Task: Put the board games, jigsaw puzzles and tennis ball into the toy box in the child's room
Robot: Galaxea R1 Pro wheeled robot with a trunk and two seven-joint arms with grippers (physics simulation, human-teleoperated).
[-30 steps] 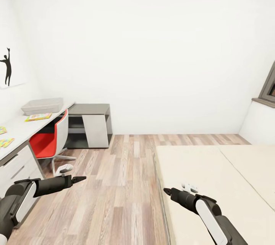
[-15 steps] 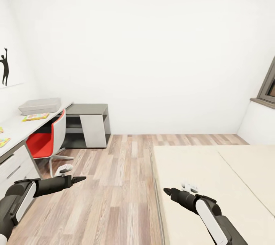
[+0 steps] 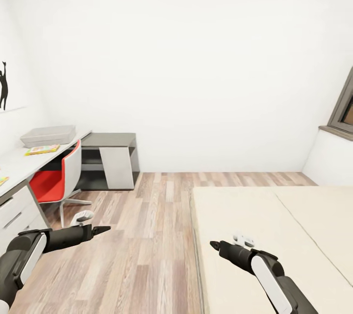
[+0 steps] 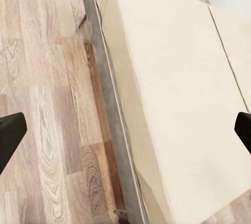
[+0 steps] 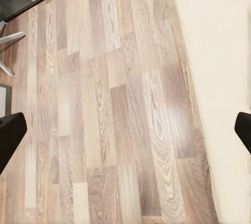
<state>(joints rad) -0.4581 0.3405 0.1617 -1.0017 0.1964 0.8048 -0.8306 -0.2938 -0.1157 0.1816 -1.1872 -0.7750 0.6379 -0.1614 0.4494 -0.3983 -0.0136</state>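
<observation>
The light-grey toy box (image 3: 47, 135) stands on the white table (image 3: 19, 163) at the left. A flat green-yellow-red board game (image 3: 42, 149) lies right in front of it. A sliver of a multicolour jigsaw puzzle (image 3: 2, 180) shows at the picture's left edge. The tennis ball is out of view. The beige bed (image 3: 264, 226) fills the lower right, and the part in view is bare. My left gripper (image 3: 100, 229) (image 4: 125, 140) hangs open over the floor beside the bed. My right gripper (image 3: 214, 244) (image 5: 125, 140) is open over the bed's edge, holding nothing.
A red-and-white chair (image 3: 59, 177) is tucked under the table, beside the lower dark-grey unit (image 3: 110, 150). Wood-plank floor (image 3: 157, 226) runs between the table and the bed. A dark-framed window (image 3: 343, 113) is at the right, and a black silhouette picture (image 3: 4, 86) hangs at the left.
The whole view has shifted: the table, chair and bed edge have slid left in the picture. Both arms keep the same pose.
</observation>
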